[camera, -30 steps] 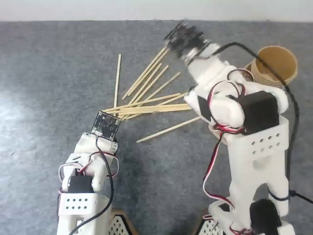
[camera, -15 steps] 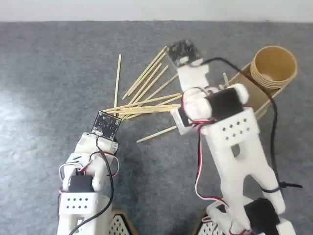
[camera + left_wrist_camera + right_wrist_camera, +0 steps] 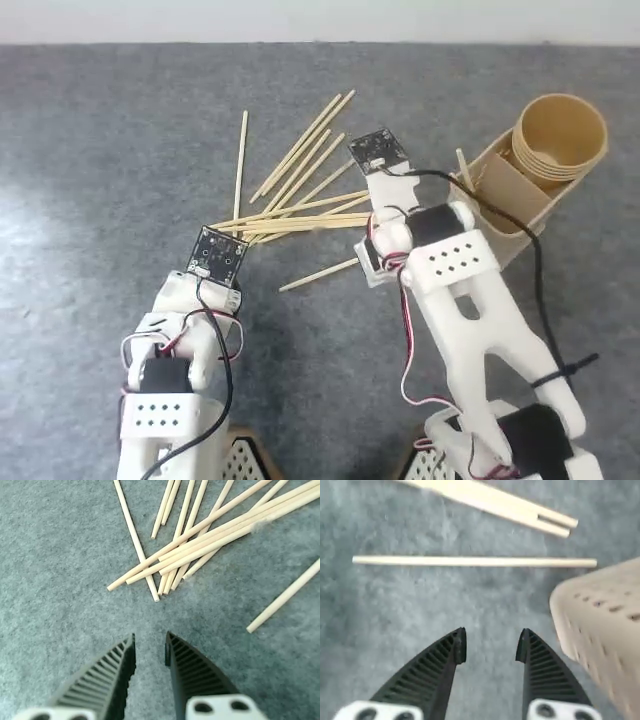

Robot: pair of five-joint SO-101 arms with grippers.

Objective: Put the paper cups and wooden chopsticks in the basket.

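Right wrist view is showing the right claw (image 3: 492,647) hanging low over the grey mat (image 3: 395,620) with its jaws spread apart and gripping nothing, so the step in hand is looking like a fresh pick of a chopstick. A single chopstick (image 3: 470,561) is lying crosswise just ahead of the tips, apart from them, and a pair (image 3: 495,501) is lying farther ahead. The basket (image 3: 600,620) is sitting close beside the claw, off one jaw. The next move is probably calling for the claw to go forward and down until the jaws are straddling that single stick, then pinch it near its middle so it is not tipping on the lift to the basket. The left claw (image 3: 150,645) is hanging released and empty too, with the main pile of chopsticks (image 3: 210,542) fanning out ahead of its tips. The sticks are looking thin, round, pale and smooth, many crossing one another, so they are likely to roll. From the high view, the paper cups (image 3: 560,135) are appearing nested and already standing at the basket's end away from the right claw.
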